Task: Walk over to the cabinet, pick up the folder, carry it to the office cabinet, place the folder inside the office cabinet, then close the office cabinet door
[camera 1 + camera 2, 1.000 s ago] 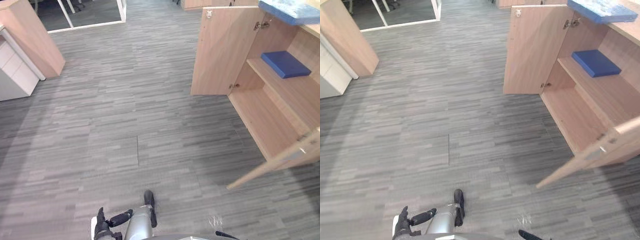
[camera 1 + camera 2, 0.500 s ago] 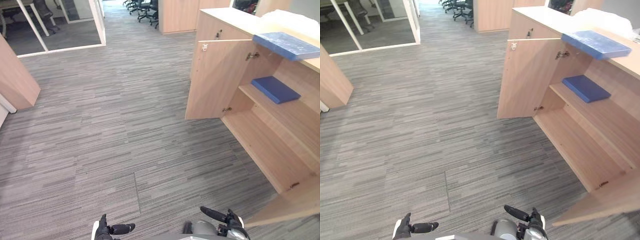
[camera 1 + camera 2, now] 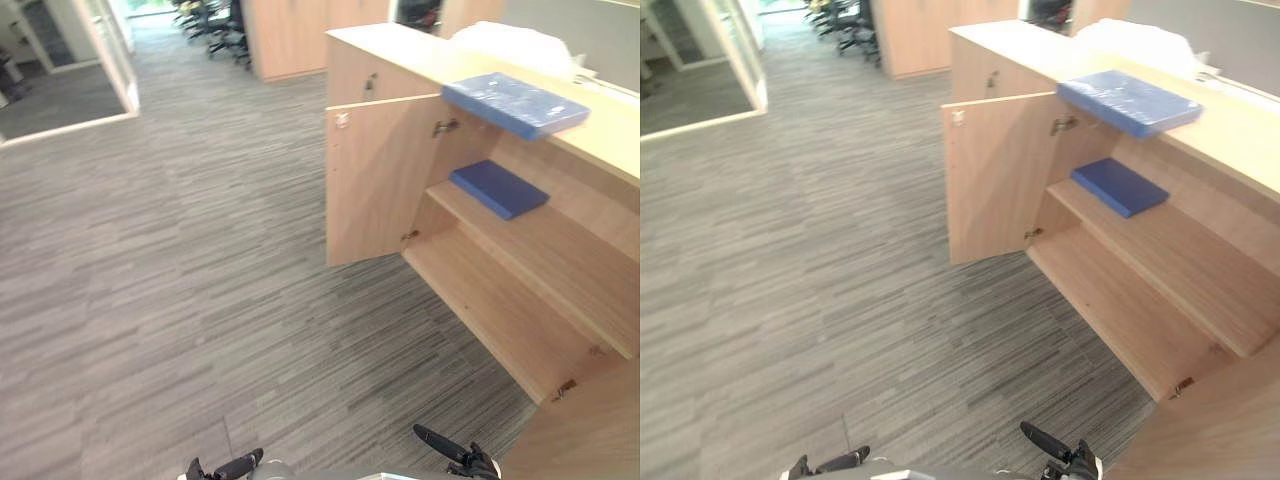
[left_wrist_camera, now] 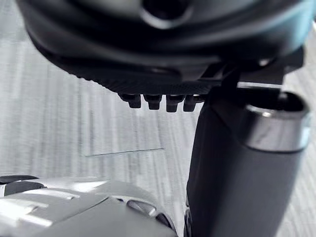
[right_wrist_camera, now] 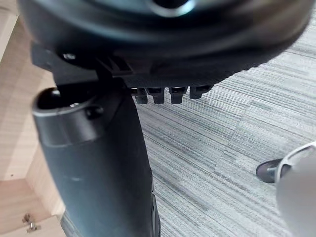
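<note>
A light blue folder (image 3: 513, 103) lies flat on top of the wooden office cabinet (image 3: 420, 62), at its front edge. A darker blue folder (image 3: 498, 188) rests on the upper shelf inside. The cabinet's far door (image 3: 375, 180) stands open, and the near door (image 3: 590, 440) swings out at the lower right. My left hand (image 3: 225, 468) and right hand (image 3: 455, 456) hang low over the carpet, well short of the cabinet. Both are open and hold nothing, with the thumb (image 4: 237, 163) and the other thumb (image 5: 98, 163) sticking out.
A white plastic bag (image 3: 500, 45) sits on the cabinet top behind the folder. Office chairs (image 3: 215, 15) and another wooden unit (image 3: 285, 35) stand far back. A glass partition (image 3: 110, 50) runs along the left. Grey carpet (image 3: 200, 280) lies between me and the cabinet.
The whole picture has shifted: the camera has turned toward the cabinet, which now sits closer and more central. Both hands stay low and empty.
</note>
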Controlling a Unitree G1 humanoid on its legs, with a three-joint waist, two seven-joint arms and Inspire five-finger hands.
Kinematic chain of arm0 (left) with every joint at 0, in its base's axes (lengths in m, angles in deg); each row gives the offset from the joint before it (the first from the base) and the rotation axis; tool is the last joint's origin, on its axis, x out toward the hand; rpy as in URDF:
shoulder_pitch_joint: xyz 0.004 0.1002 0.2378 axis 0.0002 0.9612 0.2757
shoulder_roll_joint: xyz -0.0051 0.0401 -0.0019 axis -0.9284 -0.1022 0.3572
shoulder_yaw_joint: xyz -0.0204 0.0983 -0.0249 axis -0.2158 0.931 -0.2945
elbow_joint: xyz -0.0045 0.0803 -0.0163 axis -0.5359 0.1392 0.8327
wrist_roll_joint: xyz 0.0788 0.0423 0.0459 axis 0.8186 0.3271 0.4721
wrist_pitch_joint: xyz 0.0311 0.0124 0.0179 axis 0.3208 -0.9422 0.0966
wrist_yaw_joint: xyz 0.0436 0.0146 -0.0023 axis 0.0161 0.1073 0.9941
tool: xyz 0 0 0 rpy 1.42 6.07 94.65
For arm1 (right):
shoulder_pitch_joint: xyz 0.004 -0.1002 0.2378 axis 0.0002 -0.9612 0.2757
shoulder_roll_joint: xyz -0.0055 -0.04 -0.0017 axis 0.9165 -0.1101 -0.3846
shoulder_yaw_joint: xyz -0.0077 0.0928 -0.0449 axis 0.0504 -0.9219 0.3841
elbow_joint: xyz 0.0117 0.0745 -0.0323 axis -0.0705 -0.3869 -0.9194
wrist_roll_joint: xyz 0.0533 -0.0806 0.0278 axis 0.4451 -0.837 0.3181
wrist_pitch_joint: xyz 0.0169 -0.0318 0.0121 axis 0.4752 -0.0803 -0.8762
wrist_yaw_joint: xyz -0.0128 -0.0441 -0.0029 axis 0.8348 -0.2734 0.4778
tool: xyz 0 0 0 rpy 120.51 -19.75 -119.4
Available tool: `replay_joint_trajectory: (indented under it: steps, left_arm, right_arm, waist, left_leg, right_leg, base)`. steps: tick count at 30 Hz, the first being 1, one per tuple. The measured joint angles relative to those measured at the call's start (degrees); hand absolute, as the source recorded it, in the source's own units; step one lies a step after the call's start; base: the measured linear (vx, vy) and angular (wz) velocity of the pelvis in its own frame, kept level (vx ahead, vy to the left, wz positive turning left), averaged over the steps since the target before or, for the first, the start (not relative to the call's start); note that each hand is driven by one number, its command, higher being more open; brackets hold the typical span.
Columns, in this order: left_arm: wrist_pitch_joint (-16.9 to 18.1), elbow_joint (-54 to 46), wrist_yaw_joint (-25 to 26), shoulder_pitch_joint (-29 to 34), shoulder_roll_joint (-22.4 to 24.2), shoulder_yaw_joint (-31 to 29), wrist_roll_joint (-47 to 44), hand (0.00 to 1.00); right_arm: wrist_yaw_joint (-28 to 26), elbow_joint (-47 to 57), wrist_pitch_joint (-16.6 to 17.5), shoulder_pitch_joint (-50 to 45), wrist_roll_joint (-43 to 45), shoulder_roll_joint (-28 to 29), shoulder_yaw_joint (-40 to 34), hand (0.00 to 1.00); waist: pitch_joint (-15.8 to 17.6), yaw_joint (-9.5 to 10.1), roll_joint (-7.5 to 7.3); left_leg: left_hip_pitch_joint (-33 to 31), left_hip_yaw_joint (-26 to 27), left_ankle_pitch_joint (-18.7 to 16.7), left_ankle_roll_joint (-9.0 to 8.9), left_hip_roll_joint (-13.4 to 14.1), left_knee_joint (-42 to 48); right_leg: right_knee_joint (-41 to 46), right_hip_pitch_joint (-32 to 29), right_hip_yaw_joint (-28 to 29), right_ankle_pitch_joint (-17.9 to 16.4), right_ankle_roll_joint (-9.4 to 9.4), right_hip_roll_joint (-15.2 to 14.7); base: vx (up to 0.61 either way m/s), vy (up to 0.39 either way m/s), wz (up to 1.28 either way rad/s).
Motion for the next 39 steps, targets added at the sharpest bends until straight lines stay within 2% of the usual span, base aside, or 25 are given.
replay_joint_trajectory:
  steps: [4,5,7,8,9,10,11,12,15,16,17,19,21,22,23,24,25,26,28,32,33,34,35,37,39]
  left_arm:
    - [0.7,-3.3,0.8,-0.1,-0.4,2.5,0.4,1.0]
    - [0.8,-3.4,1.2,-0.3,-0.3,2.5,0.8,1.0]
    - [0.7,-2.3,2.5,-0.6,0.0,2.5,0.8,1.0]
    - [0.6,-1.8,2.8,-0.6,0.1,2.4,0.8,1.0]
    - [0.4,-0.2,3.4,0.0,0.4,2.4,0.8,1.0]
    - [0.1,1.1,3.5,0.3,-0.3,2.0,0.8,1.0]
    - [0.0,1.2,3.8,0.5,-0.8,1.9,0.7,1.0]
    - [0.0,1.6,4.5,0.7,-1.2,1.2,0.6,1.0]
    - [-0.5,2.1,4.8,0.8,-0.9,-0.3,-0.7,1.0]
    - [-0.5,2.1,5.0,0.8,-0.6,-0.2,-1.6,1.0]
    - [-0.5,2.1,5.0,0.9,-0.5,-0.1,-1.7,1.0]
    - [0.2,2.1,4.9,0.1,-0.5,0.2,-1.7,1.0]
    - [0.6,2.4,4.9,0.0,-0.6,0.4,-1.5,1.0]
    - [0.6,3.1,4.9,-0.4,-0.7,0.9,-1.5,1.0]
    - [0.6,3.4,4.9,-1.7,-0.9,1.9,-1.5,1.0]
    - [0.6,3.6,4.9,-2.2,-1.0,2.3,-1.5,1.0]
    - [0.7,4.3,4.8,-3.2,-1.0,2.5,-1.6,1.0]
    - [0.8,4.3,4.8,-4.2,-1.3,2.5,-1.7,1.0]
    - [0.8,4.6,4.5,-5.0,0.0,2.4,-1.6,1.0]
    - [0.9,3.0,3.2,-5.4,2.3,2.3,-1.4,1.0]
    - [0.8,2.7,3.0,-5.4,2.5,1.9,-1.4,1.0]
    - [0.7,1.4,3.0,-4.7,2.7,0.8,-1.3,1.0]
    - [0.6,0.5,2.9,-4.3,2.8,-0.1,-1.3,1.0]
    - [0.5,-2.6,2.3,-3.1,3.7,-2.8,-2.3,1.0]
    - [0.5,-3.2,2.0,-3.0,3.6,-2.6,-2.3,1.0]
  right_arm:
    - [0.4,-2.3,-1.0,1.5,-0.2,0.3,0.1,1.0]
    - [0.8,-1.8,-1.0,1.3,-0.2,0.4,0.9,1.0]
    - [0.8,-0.8,-0.7,0.4,-0.2,0.1,2.9,1.0]
    - [0.9,-0.7,-0.6,0.2,-0.2,-0.2,3.4,1.0]
    - [1.0,-0.7,-0.6,-0.1,-0.2,-0.7,4.0,1.0]
    - [1.2,-0.8,-0.6,-0.2,-0.3,0.1,5.1,1.0]
    - [1.2,-0.5,-0.6,-0.4,-0.3,0.5,5.5,1.0]
    - [0.9,0.5,-0.5,-0.7,-0.3,1.5,6.2,1.0]
    - [0.6,2.2,-0.7,0.0,-0.3,1.7,6.8,1.0]
    - [0.3,2.8,-0.7,0.7,-0.3,1.6,6.8,1.0]
    - [0.0,3.1,-0.7,1.0,-0.3,1.6,6.8,1.0]
    - [-0.1,2.5,-0.5,1.9,-0.6,1.6,6.7,1.0]
    - [-0.1,1.8,0.6,1.8,-0.6,1.1,6.7,1.0]
    - [-0.2,1.2,1.1,1.9,-0.5,0.9,6.5,1.0]
    - [-0.4,0.7,1.0,2.6,-0.5,0.7,5.6,1.0]
    - [-0.5,0.2,0.9,3.0,-0.5,0.4,4.8,1.0]
    - [-0.5,-0.2,0.5,2.7,-0.5,-0.2,4.1,1.0]
    - [-0.4,-1.0,0.5,1.5,-0.5,-0.3,3.6,1.0]
    - [0.0,-1.6,-0.3,0.5,0.4,-0.6,-1.5,1.0]
    - [0.0,-1.5,-0.5,-3.9,0.1,-1.2,-3.0,1.0]
    - [0.1,-1.6,-0.7,-4.7,0.5,-1.0,-3.5,1.0]
    - [0.1,-1.5,-0.8,-5.0,0.5,-1.0,-3.3,1.0]
    - [0.1,-1.5,-0.8,-5.0,0.5,-1.0,-3.1,1.0]
    - [0.1,-1.3,-0.8,-5.9,0.5,-1.8,-1.6,1.0]
    - [0.1,-1.4,-0.9,-6.0,0.4,-2.6,0.7,1.0]
  waist:
    - [1.4,1.83,-2.1]
    - [1.5,1.86,-2.18]
    - [1.2,2.07,-1.88]
    - [1.1,2.08,-1.52]
    - [0.4,2.2,-0.5]
    - [0.3,2.38,-1.51]
    - [-0.2,2.4,-2.57]
    - [-1.4,3.18,-4.13]
    - [-1.5,3.51,-4.14]
    - [-1.1,3.65,-3.54]
    - [-1.2,3.64,-3.31]
    - [-1.3,2.83,-3.31]
    - [-1.9,2.35,-2.86]
    - [-2.6,1.58,-2.5]
    - [-2.2,1.19,-2.12]
    - [-1.9,1.2,-1.78]
    - [-1.6,1.07,-1.35]
    - [-1.2,0.28,-2.23]
    - [-0.8,-0.71,-2.65]
    - [-1.1,-0.65,-2.02]
    - [-1.1,-0.59,-2.02]
    - [-1.2,-0.61,-1.76]
    - [-1.1,-0.59,-1.89]
    - [-1.5,0.13,-1.22]
    - [-1.4,0.45,-0.96]
  left_leg:
    - [-6.2,-5.6,-2.5,-1.39,-5.7,-21.4]
    - [-7.5,-11.4,-2.0,-2.13,-8.6,-30.1]
    - [-7.7,-24.2,1.5,-4.94,-12.3,-44.9]
    - [-7.7,-27.0,2.8,-5.0,-12.5,-46.7]
    - [-7.3,-30.1,8.2,-5.79,-12.4,-47.4]
    - [-7.2,-28.6,10.7,-5.43,-13.5,-45.0]
    - [-7.1,-27.2,9.7,-4.97,-13.9,-44.7]
    - [-6.6,-22.9,7.8,-3.17,-14.0,-43.8]
    - [-2.2,-15.1,5.4,-0.42,-14.4,-44.5]
    - [1.8,-9.8,4.7,0.78,-14.9,-46.4]
    - [3.8,-7.1,4.6,1.23,-15.5,-47.6]
    - [7.6,-2.0,5.1,2.56,-16.6,-51.7]
    - [11.3,1.5,6.0,2.51,-16.6,-56.4]
    - [12.1,2.0,6.3,2.08,-16.0,-59.1]
    - [11.9,1.2,6.4,2.01,-15.0,-60.2]
    - [11.8,0.7,6.5,1.82,-14.2,-60.4]
    - [11.8,0.3,6.5,0.93,-12.5,-60.3]
    - [12.3,-0.5,6.5,0.02,-12.2,-60.3]
    - [13.2,-3.2,6.9,-0.75,-12.2,-60.8]
    - [15.0,-6.8,7.1,-3.65,-9.6,-62.1]
    - [14.7,-6.9,5.5,-5.0,-8.0,-59.2]
    - [11.8,-7.3,2.1,-5.7,-6.0,-50.2]
    - [9.0,-7.9,0.5,-5.4,-4.9,-43.6]
    - [-1.7,-11.2,-0.4,-4.7,-1.0,-17.3]
    - [-5.0,-11.0,-0.5,-4.42,-0.6,-9.0]
  right_leg:
    - [-1.4,4.2,7.6,-0.6,2.7,-4.1]
    - [-1.5,5.0,9.2,-1.3,3.94,-5.4]
    - [-1.4,5.6,11.8,-2.9,6.63,-6.8]
    - [-1.4,5.9,12.3,-3.5,7.54,-6.9]
    - [-1.4,6.8,14.0,-4.6,9.3,-7.0]
    - [-0.6,7.3,15.8,-5.4,10.84,-9.0]
    - [0.3,6.2,16.6,-5.3,11.5,-10.2]
    - [4.2,3.2,19.1,-4.9,12.6,-12.5]
    - [16.7,-3.0,21.4,-4.8,13.11,-16.1]
    - [28.3,-9.0,21.8,-4.0,12.87,-18.5]
    - [33.4,-12.0,20.9,-3.7,11.85,-20.3]
    - [36.9,-15.4,14.6,-2.1,9.35,-24.0]
    - [35.3,-15.7,7.9,-1.8,9.06,-26.0]
    - [32.4,-16.0,5.0,-2.9,10.58,-25.2]
    - [29.1,-16.9,3.5,-4.5,12.18,-22.4]
    - [27.1,-17.3,3.1,-4.8,12.29,-20.6]
    - [21.8,-17.4,3.0,-4.8,12.36,-16.5]
    - [16.3,-16.6,3.0,-3.7,11.88,-14.4]
    - [15.9,-14.4,1.4,-2.9,10.55,-13.5]
    - [16.7,-12.4,-1.2,-6.1,8.48,-10.7]
    - [15.1,-10.6,-1.8,-6.4,7.98,-9.4]
    - [14.0,-8.9,-2.2,-7.1,7.36,-8.1]
    - [13.8,-8.2,-2.3,-7.6,7.13,-7.5]
    - [12.1,-4.1,-2.2,-8.3,6.44,-5.0]
    - [10.2,-0.9,-1.7,-8.5,6.22,-4.5]
  base:
    - [0.33,0.13,-1.11]
    - [0.27,0.175,-0.78]
    - [0.42,0.326,-0.81]
    - [0.51,0.424,-0.79]
    - [0.46,0.401,-0.77]
    - [0.45,0.403,-0.8]
    - [0.44,0.437,-1.09]
    - [0.32,0.33,-1.16]
    - [0.25,0.343,-1.39]
    - [0.14,0.357,-1.58]
    - [0.1,0.341,-1.53]
    - [0.01,0.237,-1.13]
    - [0.04,0.128,-1.08]
    - [0.09,0.014,-0.89]
    - [0.08,-0.028,-0.81]
    - [0.06,-0.1,-0.67]
    - [0.06,-0.164,-0.31]
    - [0.12,-0.255,0.12]
    - [0.16,-0.242,0.31]
    - [0.18,-0.276,0.19]
    - [0.19,-0.198,0.19]
    - [0.18,-0.18,0.17]
    - [0.15,-0.142,0.11]
    - [0.2,-0.066,-0.03]
    - [0.21,0.045,-0.13]
